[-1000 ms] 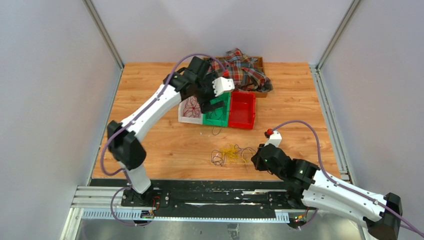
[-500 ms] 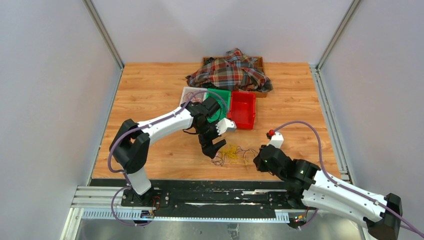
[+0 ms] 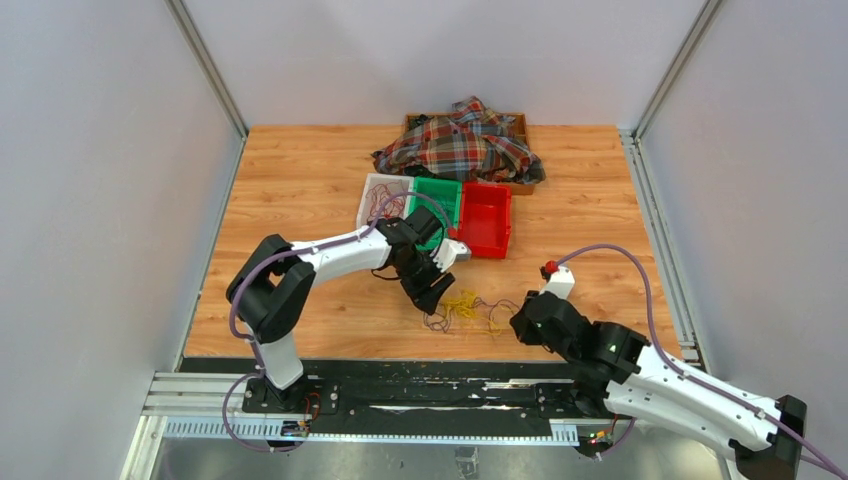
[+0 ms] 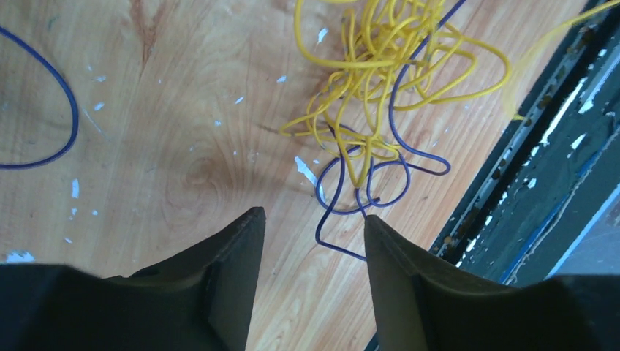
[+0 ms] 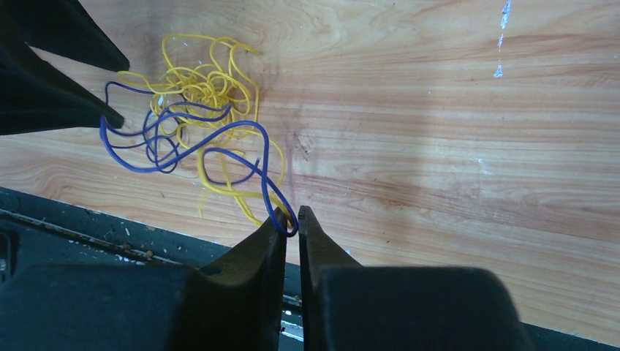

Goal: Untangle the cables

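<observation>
Left gripper (image 4: 313,216) points down at the wooden table (image 4: 183,110), jaws apart and empty, just short of the cables (image 4: 365,73), a yellow-and-blue tangle near the table's front edge. Right gripper (image 5: 291,213), reaching in low from the right, is nearly closed and pinches a blue loop. In the overhead view its fingertips are hard to make out.

cables (image 3: 462,308) between left hand (image 3: 431,298) and right hand (image 3: 516,321) | bins (image 3: 440,195) behind | cloth (image 3: 460,148) behind bins
</observation>
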`<action>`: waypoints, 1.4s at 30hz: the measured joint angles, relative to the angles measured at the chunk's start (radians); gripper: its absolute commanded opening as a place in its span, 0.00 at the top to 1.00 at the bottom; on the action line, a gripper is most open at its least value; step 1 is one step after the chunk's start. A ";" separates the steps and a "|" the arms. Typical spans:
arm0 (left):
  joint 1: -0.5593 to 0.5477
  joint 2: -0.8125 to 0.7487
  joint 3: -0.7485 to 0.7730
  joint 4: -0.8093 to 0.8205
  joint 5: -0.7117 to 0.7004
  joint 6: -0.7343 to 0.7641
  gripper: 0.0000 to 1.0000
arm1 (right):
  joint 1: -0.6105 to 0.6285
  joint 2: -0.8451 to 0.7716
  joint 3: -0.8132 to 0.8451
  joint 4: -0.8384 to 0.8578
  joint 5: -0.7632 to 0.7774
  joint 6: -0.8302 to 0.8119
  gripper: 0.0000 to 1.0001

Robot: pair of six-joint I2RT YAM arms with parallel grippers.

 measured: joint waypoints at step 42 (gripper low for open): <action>-0.014 -0.400 0.920 -0.470 -0.050 0.417 0.99 | -0.002 0.558 0.374 0.887 -0.449 -0.594 0.39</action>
